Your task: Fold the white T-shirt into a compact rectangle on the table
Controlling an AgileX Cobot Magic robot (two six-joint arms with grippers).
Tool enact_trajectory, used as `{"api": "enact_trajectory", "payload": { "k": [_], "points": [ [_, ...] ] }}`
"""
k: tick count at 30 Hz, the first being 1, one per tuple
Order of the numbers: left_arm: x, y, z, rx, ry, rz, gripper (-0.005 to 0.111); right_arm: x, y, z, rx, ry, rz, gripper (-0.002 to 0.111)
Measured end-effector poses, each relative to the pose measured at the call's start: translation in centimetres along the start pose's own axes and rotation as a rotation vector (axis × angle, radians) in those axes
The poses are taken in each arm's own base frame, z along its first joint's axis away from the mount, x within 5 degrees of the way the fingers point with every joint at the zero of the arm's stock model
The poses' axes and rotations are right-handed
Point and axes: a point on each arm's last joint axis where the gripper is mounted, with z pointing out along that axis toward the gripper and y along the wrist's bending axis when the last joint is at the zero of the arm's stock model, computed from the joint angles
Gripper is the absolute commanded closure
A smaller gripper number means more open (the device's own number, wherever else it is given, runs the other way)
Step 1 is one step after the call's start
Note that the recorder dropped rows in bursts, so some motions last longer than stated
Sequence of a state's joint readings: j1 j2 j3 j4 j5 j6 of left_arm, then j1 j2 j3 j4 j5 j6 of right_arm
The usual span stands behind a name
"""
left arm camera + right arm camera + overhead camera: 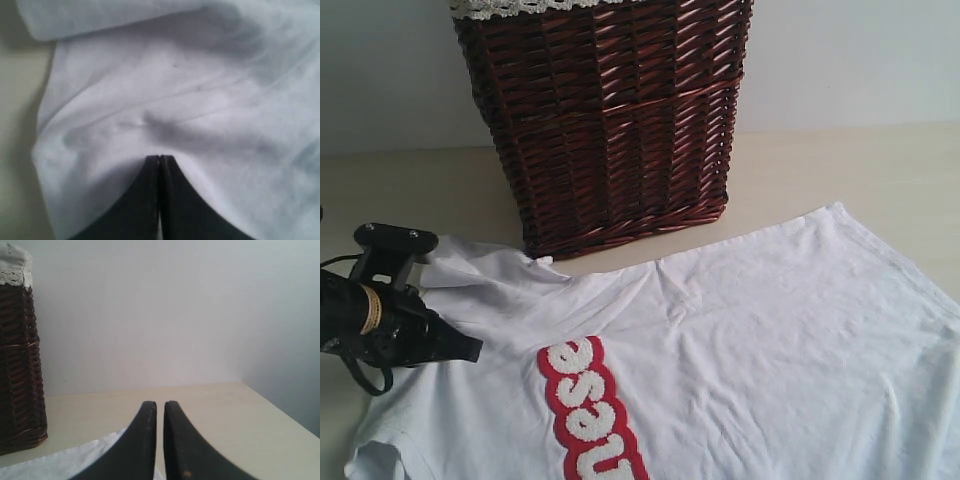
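We find a wide, pale beige counter (840, 170) with a smooth matt surface. Two items rest directly on it. A dark red-brown wicker basket (610, 120) stands upright towards the rear, with a white lace trim (510, 8) at its rim. In front of it the white T-shirt (770, 340) lies spread out and lightly creased. Its far edge is just beside the basket's base; whether they touch we cannot tell. A red patch (590, 410) with fuzzy white letters faces up. Bare counter shows behind the shirt on the right and beside it on the left.
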State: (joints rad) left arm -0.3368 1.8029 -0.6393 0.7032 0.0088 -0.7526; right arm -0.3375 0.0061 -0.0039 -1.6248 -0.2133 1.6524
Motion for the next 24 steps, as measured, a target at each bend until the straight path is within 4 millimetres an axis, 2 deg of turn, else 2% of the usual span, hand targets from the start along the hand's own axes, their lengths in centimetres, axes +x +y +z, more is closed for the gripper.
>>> {"api": "enact_trajectory", "payload": {
  "k": [6,11,19,24],
  "points": [
    [-0.7,0.1,1.1,-0.013,0.015,-0.004,0.107,0.0,0.0,0.0,0.000,0.000,0.000,0.100],
    [-1.1,0.2,1.3,-0.038,0.031,-0.005,0.107,0.0,0.0,0.0,0.000,0.000,0.000,0.100],
    [-0.9,0.7,1.1,-0.095,0.075,-0.028,0.107,0.0,0.0,0.0,0.000,0.000,0.000,0.100],
    [-0.3,1.6,-0.1,-0.203,0.116,-0.035,0.107,0.0,0.0,0.0,0.000,0.000,0.000,0.100]
  ]
}}
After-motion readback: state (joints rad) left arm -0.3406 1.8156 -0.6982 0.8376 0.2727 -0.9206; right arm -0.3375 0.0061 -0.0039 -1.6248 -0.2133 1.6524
